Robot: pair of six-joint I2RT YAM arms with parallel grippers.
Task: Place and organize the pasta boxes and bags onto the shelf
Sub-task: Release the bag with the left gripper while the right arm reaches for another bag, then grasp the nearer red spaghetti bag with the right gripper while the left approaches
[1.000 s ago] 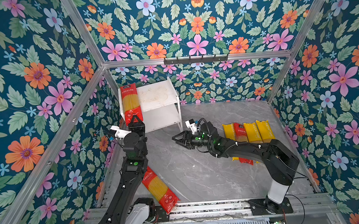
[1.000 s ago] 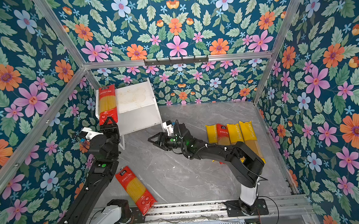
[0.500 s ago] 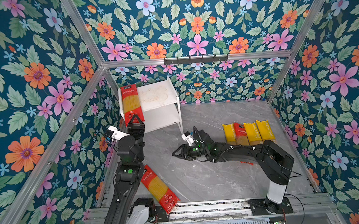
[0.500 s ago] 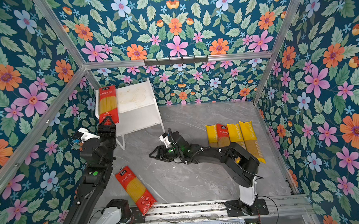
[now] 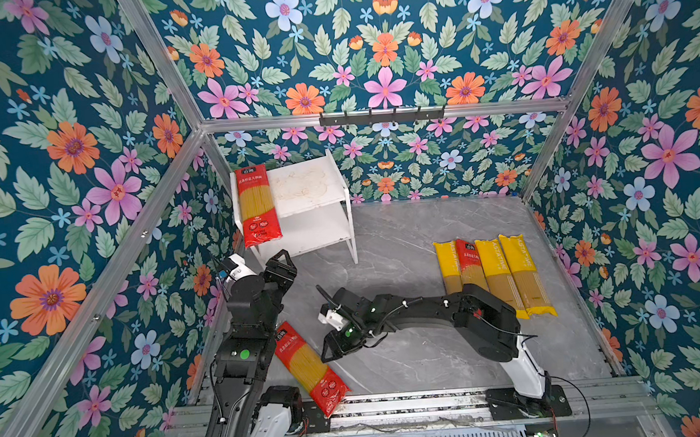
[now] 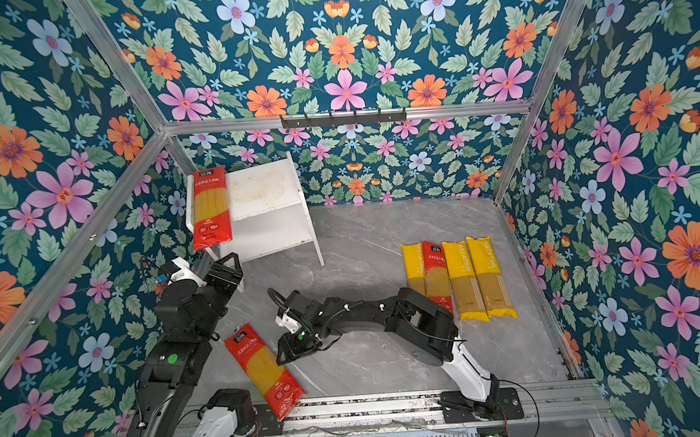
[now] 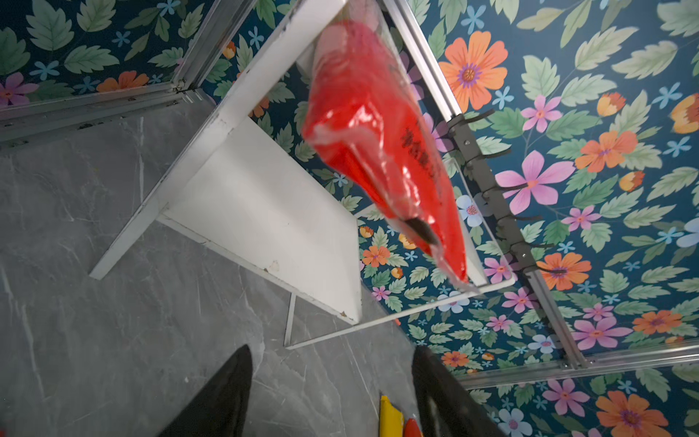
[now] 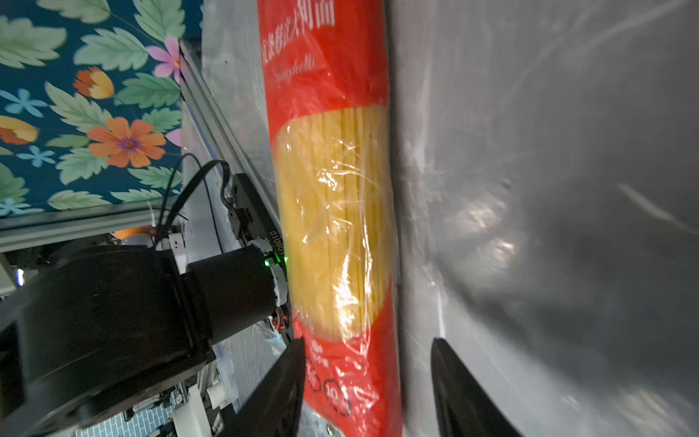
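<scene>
Hovering at red bag (image 8: 333,189), right gripper (image 8: 367,340) spread

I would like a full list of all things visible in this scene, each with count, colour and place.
red-ended spaghetti bags: 3, red; shelf top, tabletop near the front, right-hand row.
yellow-ended spaghetti bags: 3, yellow; right-hand row.
shelf: 1, white; back left corner.
hook rail: 1, black; back wall.
tabletop: 1, grey marbled; under everything.
left gripper: 1, black; open, before the shelf.
right gripper: 1, black; open, at the front bag.
</scene>
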